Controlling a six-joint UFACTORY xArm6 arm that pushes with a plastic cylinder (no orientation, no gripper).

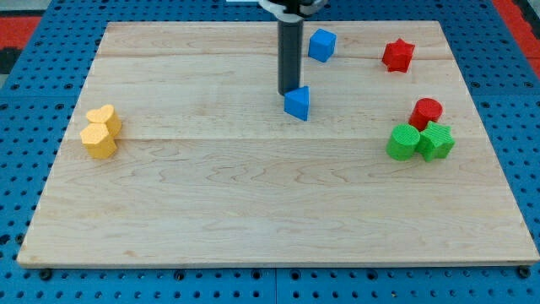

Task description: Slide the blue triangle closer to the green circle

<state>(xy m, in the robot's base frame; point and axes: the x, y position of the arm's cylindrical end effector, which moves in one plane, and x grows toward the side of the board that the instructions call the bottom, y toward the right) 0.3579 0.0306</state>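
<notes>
- Camera view, only one: my tip [289, 91] sits touching the blue triangle [297, 102] on its upper-left side, rod upright. Placement makes sense, I'd say: contact from the view's left/top means a push sends the block toward the view's right and a bit down, where the target is.
- Tool state: no jaws on this rig, just a plain rod, so nothing to spread or pinch; it presses against the triangle's edge.
- Task thing: blue triangle lies near the counter [253, 219] middle, upper half, well apart from the green circle [403, 142].
- Green circle sits at the view's right, touching a green star-ish block [437, 140] on its right; red cylinder [427, 111] just above the pair. Tight cluster, so an overshoot could knock them; judgement only.
- Others, not in the push path afaict: blue cube [321, 44] near the top, just right of the rod; red star [397, 55] top right; two yellow blocks [100, 131] touching each other at far left, top one heart-like.
- Progress: the gap to the circle is wide, so most of the slide looks not yet done.
</notes>
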